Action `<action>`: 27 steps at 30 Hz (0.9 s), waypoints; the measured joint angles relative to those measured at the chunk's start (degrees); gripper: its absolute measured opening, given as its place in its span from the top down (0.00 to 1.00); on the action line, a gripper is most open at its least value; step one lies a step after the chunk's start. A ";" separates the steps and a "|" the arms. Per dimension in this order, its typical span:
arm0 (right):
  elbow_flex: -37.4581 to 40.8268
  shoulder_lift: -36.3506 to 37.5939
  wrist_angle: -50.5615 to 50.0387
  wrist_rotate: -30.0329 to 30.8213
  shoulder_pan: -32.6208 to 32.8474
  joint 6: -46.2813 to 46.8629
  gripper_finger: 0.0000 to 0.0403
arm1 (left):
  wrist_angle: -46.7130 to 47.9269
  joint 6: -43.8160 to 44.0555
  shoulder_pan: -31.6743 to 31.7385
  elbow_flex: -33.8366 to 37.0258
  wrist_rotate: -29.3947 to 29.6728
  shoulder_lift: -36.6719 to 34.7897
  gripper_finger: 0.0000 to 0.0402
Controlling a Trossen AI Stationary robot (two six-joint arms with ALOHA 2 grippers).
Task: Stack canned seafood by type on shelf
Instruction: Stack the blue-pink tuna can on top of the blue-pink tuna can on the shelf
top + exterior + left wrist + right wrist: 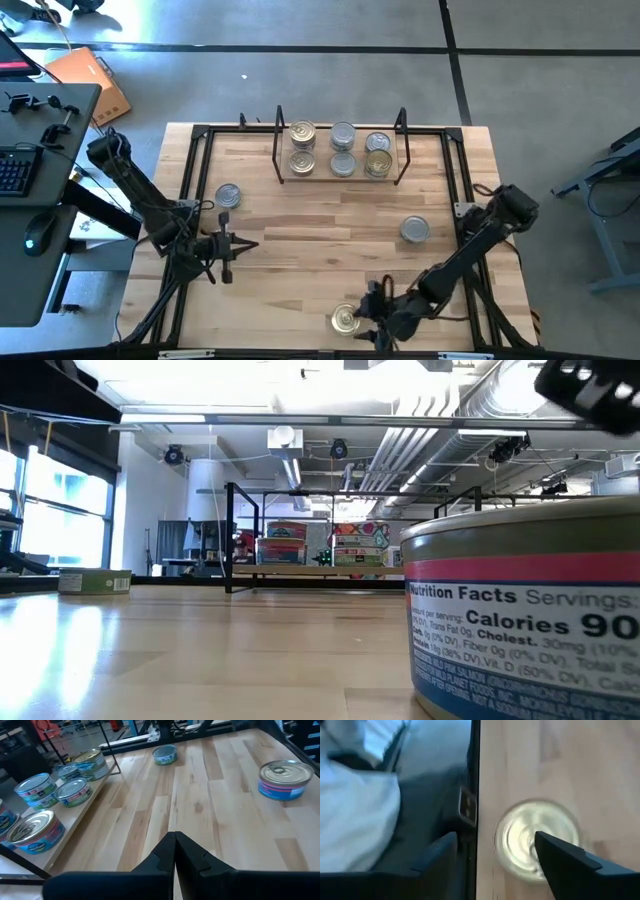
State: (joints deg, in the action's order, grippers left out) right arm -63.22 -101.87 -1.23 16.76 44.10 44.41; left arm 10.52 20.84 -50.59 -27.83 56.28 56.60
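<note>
The shelf stands at the table's far middle, with several tins of canned seafood stacked on it in pairs. Three loose tins rest on their bases: a silver one at the left, a silver one at the right, and a gold-lidded one at the near edge. My right gripper is open at that gold tin. One finger shows in front of the lid and the other is past the table's edge. My left gripper hangs shut over the left half of the table, touching nothing. My right gripper comes slanting down at the gold-lidded tin from the table's right. One finger overlaps the lid's rim. The tin stands upright on the table. Whether the finger touches it, I cannot tell.
A black frame rail runs round the tabletop, and its near bar lies right beside the gold tin. Bare wood lies between the shelf and the near edge. A desk with a keyboard stands beyond the table's left side.
</note>
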 joint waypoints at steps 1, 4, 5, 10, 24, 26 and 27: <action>-0.76 -1.08 -0.20 -1.86 -0.49 -0.80 0.39 | 0.00 0.02 0.31 0.00 0.02 0.00 1.00; -2.37 -3.94 1.62 -6.13 -2.05 -2.66 0.49 | 0.13 0.02 1.20 0.00 0.08 0.00 1.00; -2.51 -4.94 2.16 -7.51 -2.61 -3.27 0.53 | 0.15 0.04 1.52 0.00 0.07 0.00 1.00; -2.47 -8.38 2.26 -9.40 -5.11 -4.82 0.75 | 0.09 0.07 2.76 0.00 -0.18 0.00 1.00; -2.67 -9.31 -4.55 -3.82 -13.44 -12.06 0.98 | -0.48 1.63 4.78 0.00 -0.33 0.02 1.00; -2.69 -9.30 -5.44 -1.72 -15.04 -13.00 0.99 | -0.57 1.62 5.07 0.00 -0.34 0.02 1.00; -2.69 -9.30 -5.89 -0.45 -15.89 -13.40 0.99 | -0.57 1.62 5.28 0.00 -0.36 0.02 1.00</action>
State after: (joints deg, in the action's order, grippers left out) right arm -65.91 -111.18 -7.12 16.31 28.22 31.00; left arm 9.96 22.46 -45.31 -27.83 55.92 56.62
